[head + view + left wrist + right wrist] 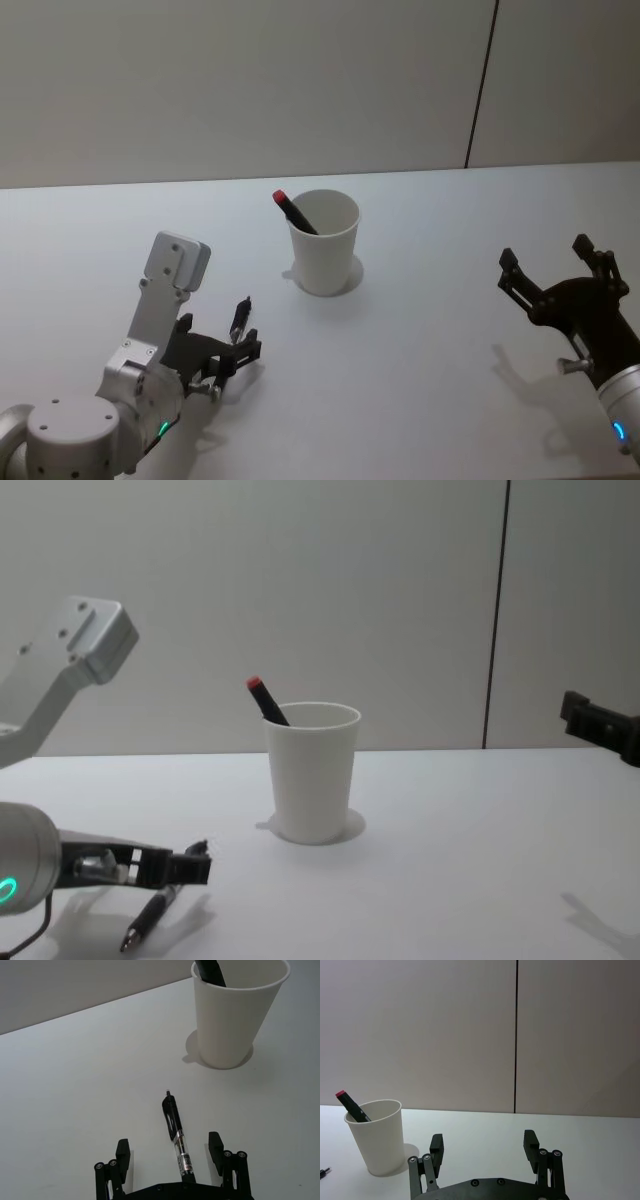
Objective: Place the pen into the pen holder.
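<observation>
Left claw (169, 1144): spread open, low over white bench (75, 1100).
Slim black-and-clear plastic pen (175, 1127): lying between its fingers.
Right claw (484, 1142): open, idle.

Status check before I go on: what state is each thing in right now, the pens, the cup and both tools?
loose pen: lying on the table, not gripped.
pen holder: upright, with a red-capped pen leaning inside.
left tool: open, one finger on either side of the loose pen.
right tool: open, empty, above the table to the holder's right.
</observation>
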Tool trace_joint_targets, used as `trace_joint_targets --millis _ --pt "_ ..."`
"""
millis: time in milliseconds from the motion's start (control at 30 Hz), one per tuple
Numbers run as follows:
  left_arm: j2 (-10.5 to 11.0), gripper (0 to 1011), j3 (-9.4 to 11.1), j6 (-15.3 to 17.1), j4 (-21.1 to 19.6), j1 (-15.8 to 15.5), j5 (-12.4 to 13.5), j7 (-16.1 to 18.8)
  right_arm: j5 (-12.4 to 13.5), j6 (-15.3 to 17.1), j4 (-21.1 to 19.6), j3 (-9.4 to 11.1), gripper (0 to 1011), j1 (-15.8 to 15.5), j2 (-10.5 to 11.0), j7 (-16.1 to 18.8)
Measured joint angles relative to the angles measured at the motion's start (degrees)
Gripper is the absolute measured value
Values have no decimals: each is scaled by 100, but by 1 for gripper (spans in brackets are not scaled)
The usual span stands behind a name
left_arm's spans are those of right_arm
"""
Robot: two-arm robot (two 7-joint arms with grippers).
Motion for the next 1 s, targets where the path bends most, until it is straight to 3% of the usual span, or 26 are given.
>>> trace_joint_targets --millis 600,633,733,1000 --pt "-88 980 35 223 51 16 158 -72 -1 -1 0 0 1002 0 0 0" --pt "-94 914 37 237 56 16 173 -86 -1 0 0 0 1002 0 0 0" --pt "-110 864 40 258 70 12 200 -105 -1 -1 0 0 1002 0 0 0" --pt "-152 603 38 284 111 -2 246 -134 -1 0 1 0 1002 0 0 1"
